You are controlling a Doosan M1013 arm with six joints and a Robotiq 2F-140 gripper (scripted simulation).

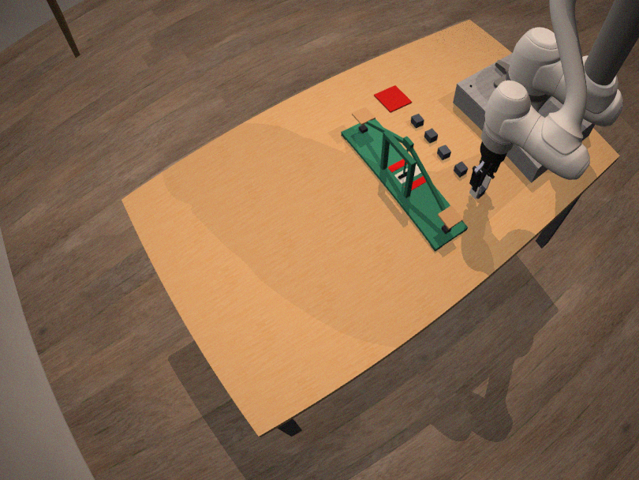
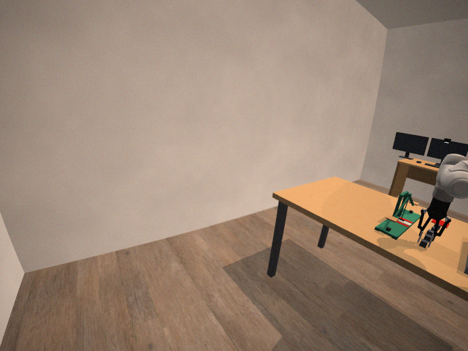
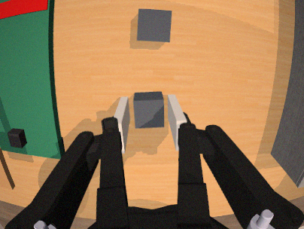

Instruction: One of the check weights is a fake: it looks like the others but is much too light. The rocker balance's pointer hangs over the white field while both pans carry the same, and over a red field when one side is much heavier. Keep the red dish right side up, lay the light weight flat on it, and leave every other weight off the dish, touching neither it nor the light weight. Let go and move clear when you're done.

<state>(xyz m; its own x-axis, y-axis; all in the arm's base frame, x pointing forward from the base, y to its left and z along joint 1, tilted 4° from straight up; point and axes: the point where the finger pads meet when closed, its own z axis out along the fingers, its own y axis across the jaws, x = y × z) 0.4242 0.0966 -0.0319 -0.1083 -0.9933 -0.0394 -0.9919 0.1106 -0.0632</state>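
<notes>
My gripper is open, its fingers on either side of the nearest dark grey weight, with a gap on each side in the wrist view. Four more weights stand in a row on the table; one of them shows at the top of the wrist view. The red dish lies flat past the row's far end and bears nothing. The green rocker balance has two bare tan pans. Its pointer appears over the white field.
The grey robot base block stands on the other side of the weight row from the balance. The wooden table's near edge runs past the gripper's side. A desk with monitors stands in the background.
</notes>
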